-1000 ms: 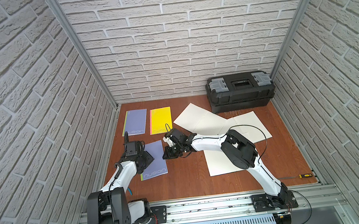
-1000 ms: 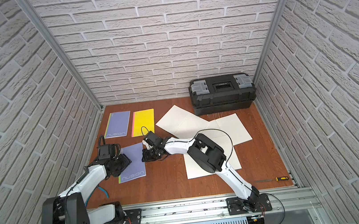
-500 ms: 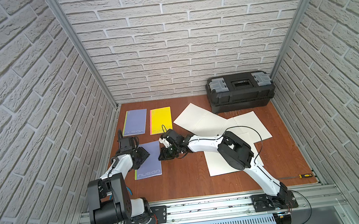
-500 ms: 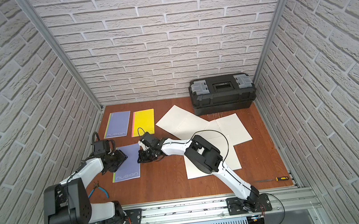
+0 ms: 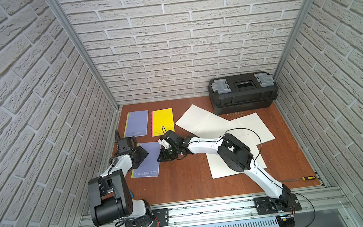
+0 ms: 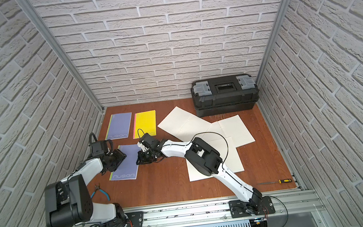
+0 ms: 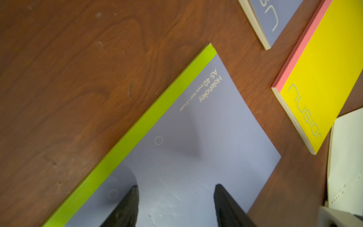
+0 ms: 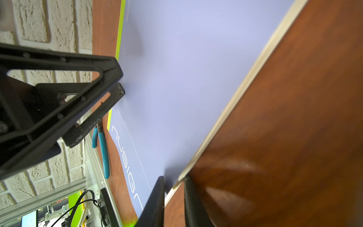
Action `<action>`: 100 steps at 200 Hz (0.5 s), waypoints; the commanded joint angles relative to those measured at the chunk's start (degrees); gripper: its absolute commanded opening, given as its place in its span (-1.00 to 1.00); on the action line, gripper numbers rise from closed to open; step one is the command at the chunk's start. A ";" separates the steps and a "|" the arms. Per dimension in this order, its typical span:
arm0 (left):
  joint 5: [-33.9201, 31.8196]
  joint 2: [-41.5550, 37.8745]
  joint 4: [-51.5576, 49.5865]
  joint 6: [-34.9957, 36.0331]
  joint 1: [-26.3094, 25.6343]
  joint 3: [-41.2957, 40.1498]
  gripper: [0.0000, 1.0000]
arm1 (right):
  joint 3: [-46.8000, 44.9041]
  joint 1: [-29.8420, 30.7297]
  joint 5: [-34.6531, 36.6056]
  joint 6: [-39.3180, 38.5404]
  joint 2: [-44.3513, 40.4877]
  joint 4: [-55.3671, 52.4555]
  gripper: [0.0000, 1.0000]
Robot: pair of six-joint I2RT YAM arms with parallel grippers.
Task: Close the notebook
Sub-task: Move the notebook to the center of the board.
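Lying flat on the left near part of the table (image 5: 184,184), the lavender notebook (image 5: 148,166) was seen in both top views with its long axis running near to far, slightly slanted. The green spine (image 7: 137,132) was along its left edge and the cream page edge (image 8: 244,84) along its right. The left hand (image 7: 175,188) was set on the cover close to the spine, its fingers apart and nothing held between them. The right hand (image 5: 160,159) was placed at the opposite long edge, reaching in from the right, its fingers drawn together at the page edge. Whether any of the cover was pinched could not be told. The cover was judged to be down already, so little more than a press toward the table or a release was thought to be called for. Both hands were about equally near, one to each long side.
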 commanded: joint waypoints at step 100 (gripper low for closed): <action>2.20 1.26 -0.30 0.55 5.44 -0.37 0.22 | 10.49 0.81 -2.46 1.44 8.15 -1.34 -0.56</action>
